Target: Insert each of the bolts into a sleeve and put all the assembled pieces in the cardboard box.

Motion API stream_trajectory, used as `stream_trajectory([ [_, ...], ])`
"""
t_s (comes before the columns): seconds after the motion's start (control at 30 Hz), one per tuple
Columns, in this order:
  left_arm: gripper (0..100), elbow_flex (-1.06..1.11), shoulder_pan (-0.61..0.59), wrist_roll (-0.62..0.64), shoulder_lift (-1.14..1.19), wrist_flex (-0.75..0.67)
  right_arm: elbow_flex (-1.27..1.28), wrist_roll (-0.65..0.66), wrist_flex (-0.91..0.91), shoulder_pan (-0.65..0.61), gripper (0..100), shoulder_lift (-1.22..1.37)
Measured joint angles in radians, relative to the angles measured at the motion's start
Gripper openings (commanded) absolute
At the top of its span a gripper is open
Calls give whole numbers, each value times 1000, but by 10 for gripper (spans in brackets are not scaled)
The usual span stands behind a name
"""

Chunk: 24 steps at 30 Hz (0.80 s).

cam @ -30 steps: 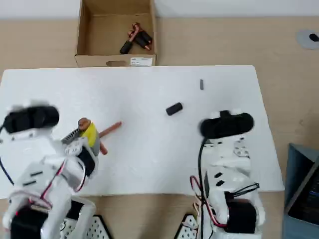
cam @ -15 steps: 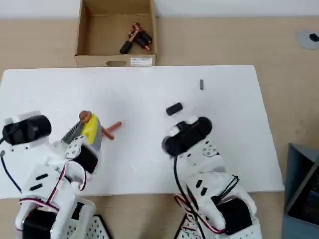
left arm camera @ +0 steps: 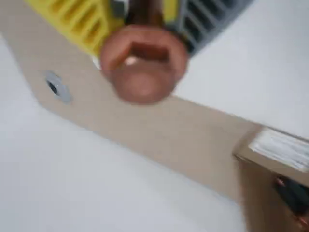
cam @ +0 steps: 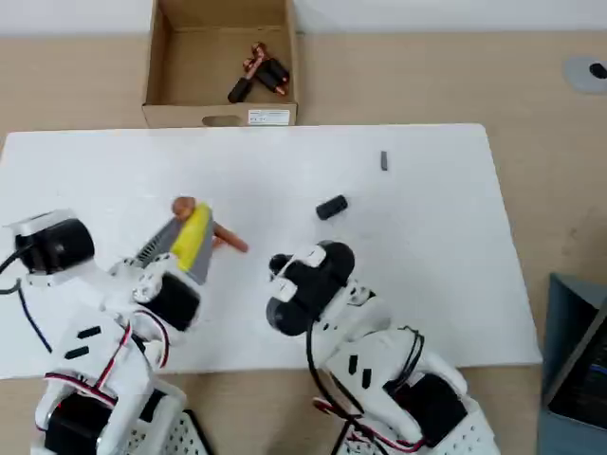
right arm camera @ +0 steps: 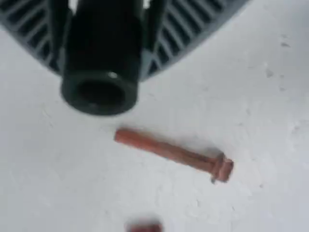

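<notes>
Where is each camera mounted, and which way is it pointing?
High view: fixed overhead, looking down on the white mat, cardboard box and both arms.
Left wrist view: on the left arm, looking across the mat past the left gripper and held bolt.
Right wrist view: on the right arm, facing down past the right gripper and sleeve at a loose bolt.
Shared: high and left wrist both show the box.

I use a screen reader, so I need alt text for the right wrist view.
The right gripper is shut on a black sleeve, its hollow end toward the camera, over a white sheet. A copper bolt lies loose on the sheet, close to the sleeve's opening.
</notes>
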Motion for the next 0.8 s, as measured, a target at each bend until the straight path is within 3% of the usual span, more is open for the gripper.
stream_trajectory([
  [0.37,1,0,68,2,0,0,23,107,-31,-29,9,0],
  [0.8,1,72,112,2,-2,0,23,138,-58,-51,9,0],
])
